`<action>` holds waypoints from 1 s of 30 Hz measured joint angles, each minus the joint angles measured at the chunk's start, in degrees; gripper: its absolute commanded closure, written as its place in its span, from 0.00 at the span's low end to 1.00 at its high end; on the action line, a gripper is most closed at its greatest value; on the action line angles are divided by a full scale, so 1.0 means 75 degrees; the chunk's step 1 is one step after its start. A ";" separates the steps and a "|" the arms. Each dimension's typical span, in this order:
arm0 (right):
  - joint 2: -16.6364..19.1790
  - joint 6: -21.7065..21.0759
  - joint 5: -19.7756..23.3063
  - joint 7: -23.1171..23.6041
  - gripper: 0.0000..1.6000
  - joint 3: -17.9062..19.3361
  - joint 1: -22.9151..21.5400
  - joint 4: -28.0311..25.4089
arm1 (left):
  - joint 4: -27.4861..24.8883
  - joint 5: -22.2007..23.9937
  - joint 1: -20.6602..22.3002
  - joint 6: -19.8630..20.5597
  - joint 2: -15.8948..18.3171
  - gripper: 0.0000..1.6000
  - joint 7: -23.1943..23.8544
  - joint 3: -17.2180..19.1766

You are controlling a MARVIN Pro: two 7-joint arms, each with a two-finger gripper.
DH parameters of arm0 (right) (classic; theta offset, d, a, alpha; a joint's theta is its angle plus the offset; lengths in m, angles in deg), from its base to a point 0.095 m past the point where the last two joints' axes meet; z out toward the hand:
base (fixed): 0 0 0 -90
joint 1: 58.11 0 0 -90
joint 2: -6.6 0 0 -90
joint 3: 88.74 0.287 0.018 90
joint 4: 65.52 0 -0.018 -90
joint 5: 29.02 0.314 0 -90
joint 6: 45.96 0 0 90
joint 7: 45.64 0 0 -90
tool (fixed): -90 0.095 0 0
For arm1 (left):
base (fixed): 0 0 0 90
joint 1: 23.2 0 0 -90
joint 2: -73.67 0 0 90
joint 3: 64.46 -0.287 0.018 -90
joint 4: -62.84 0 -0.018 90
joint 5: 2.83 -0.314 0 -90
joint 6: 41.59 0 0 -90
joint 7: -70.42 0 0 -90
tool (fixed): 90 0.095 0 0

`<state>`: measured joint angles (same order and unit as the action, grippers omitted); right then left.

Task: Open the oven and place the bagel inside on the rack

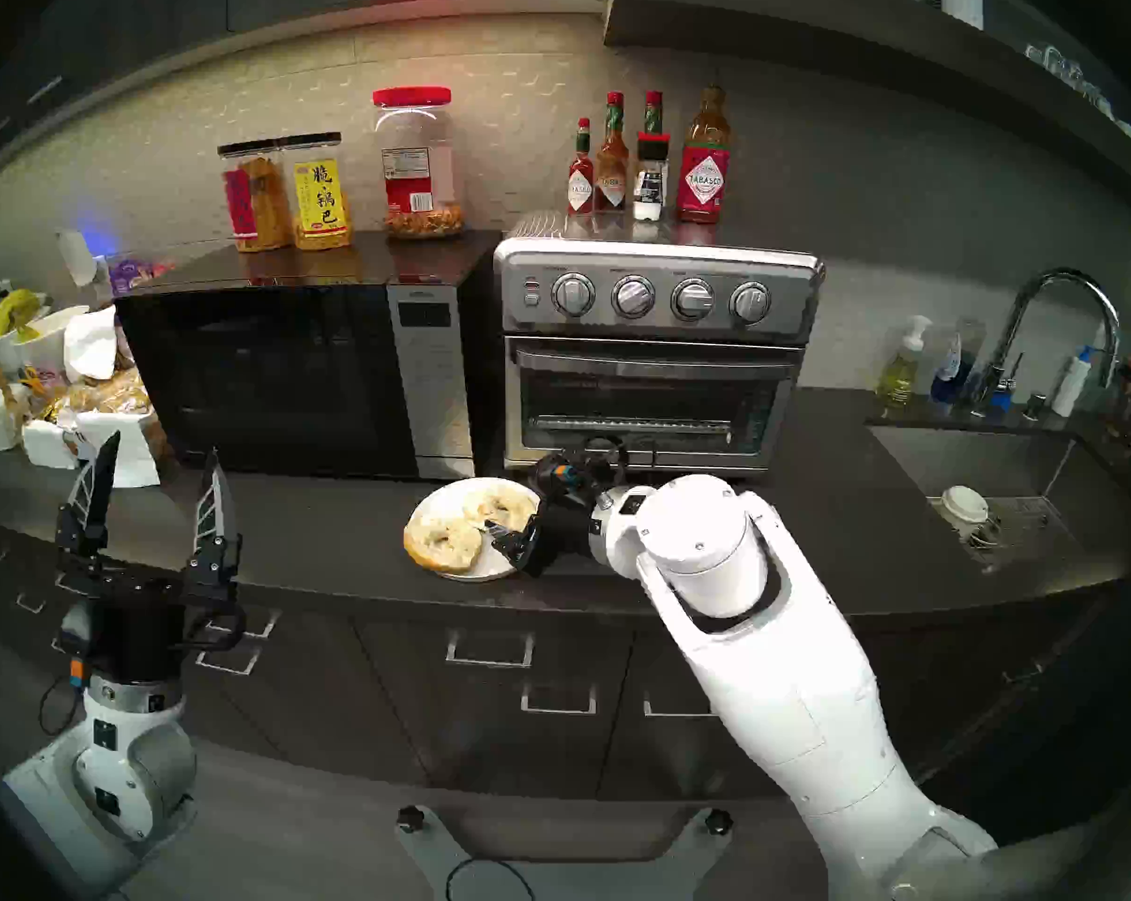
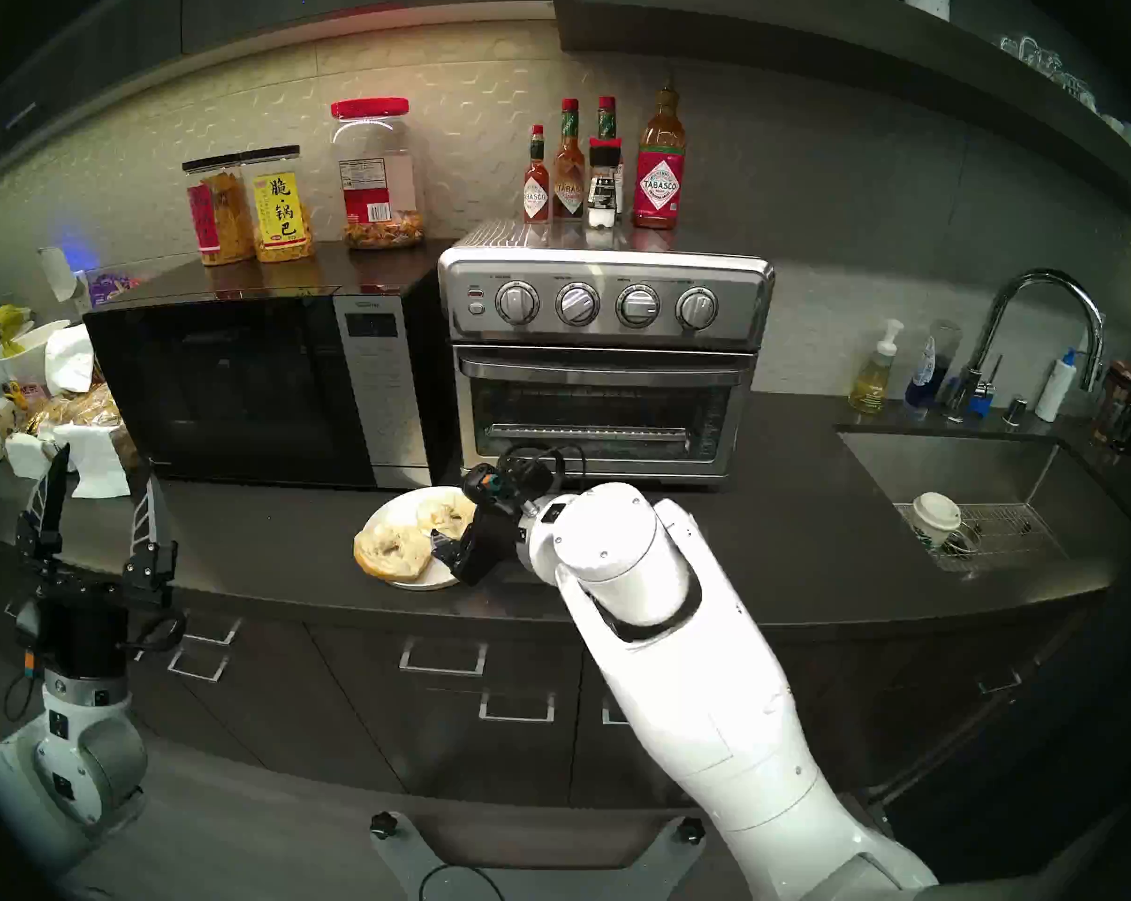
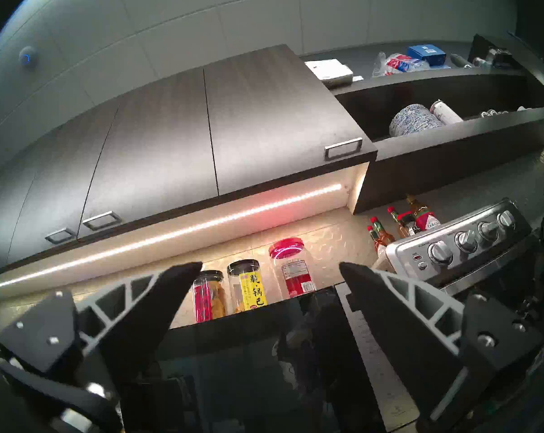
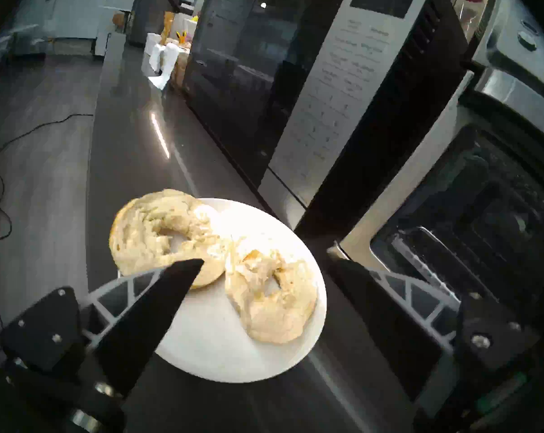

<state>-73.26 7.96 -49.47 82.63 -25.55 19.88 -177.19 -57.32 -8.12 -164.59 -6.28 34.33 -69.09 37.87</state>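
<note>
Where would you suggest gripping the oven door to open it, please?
Probably the bar handle across the top of the oven door. The door looks shut and seems hinged at the bottom, so come from the front, close one finger above and one below the bar, then pull out and down.

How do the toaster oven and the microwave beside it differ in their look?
The oven is silver steel; the microwave is mostly black. The oven has four round knobs; the microwave has a flat panel. The oven is narrower and stands taller; the microwave is wider. Bottles stand on the oven, snack jars on the microwave. Both doors are shut.
</note>
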 measured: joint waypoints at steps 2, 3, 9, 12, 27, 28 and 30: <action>0.0078 -0.0029 0.0015 0.0028 0.00 0.0002 0.0177 -0.0233 | 0.0000 0.0000 0.0000 0.0000 0.0000 0.00 0.0000 0.0000; 0.0108 -0.0032 0.0016 0.0028 0.00 0.0000 0.0260 -0.0324 | 0.0000 0.0000 0.0000 0.0000 0.0000 0.00 0.0000 0.0000; 0.0210 0.0046 0.0000 -0.0155 0.00 -0.0124 0.0732 -0.0716 | 0.0000 0.0000 0.0000 0.0000 0.0000 0.00 0.0000 0.0000; 0.0217 0.0137 -0.0050 -0.0321 0.00 -0.0244 0.0956 -0.0845 | 0.0000 0.0000 0.0000 0.0000 0.0000 0.00 0.0000 0.0000; 0.0085 0.0371 -0.0514 -0.0920 0.00 -0.1022 0.1507 -0.1001 | 0.0000 0.0000 0.0000 0.0000 0.0000 0.00 0.0000 0.0000; 0.0079 0.0387 -0.0531 -0.0966 0.00 -0.1078 0.1524 -0.0988 | 0.0000 0.0000 0.0000 0.0000 0.0000 0.00 0.0000 0.0000; 0.0074 0.0417 -0.0560 -0.1047 0.00 -0.1175 0.1545 -0.0955 | 0.0000 0.0000 0.0000 0.0000 0.0000 0.00 0.0000 0.0000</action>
<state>-72.71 11.08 -53.67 74.77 -34.36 31.47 -184.35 -57.32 -8.12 -164.59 -6.28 34.33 -69.09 37.87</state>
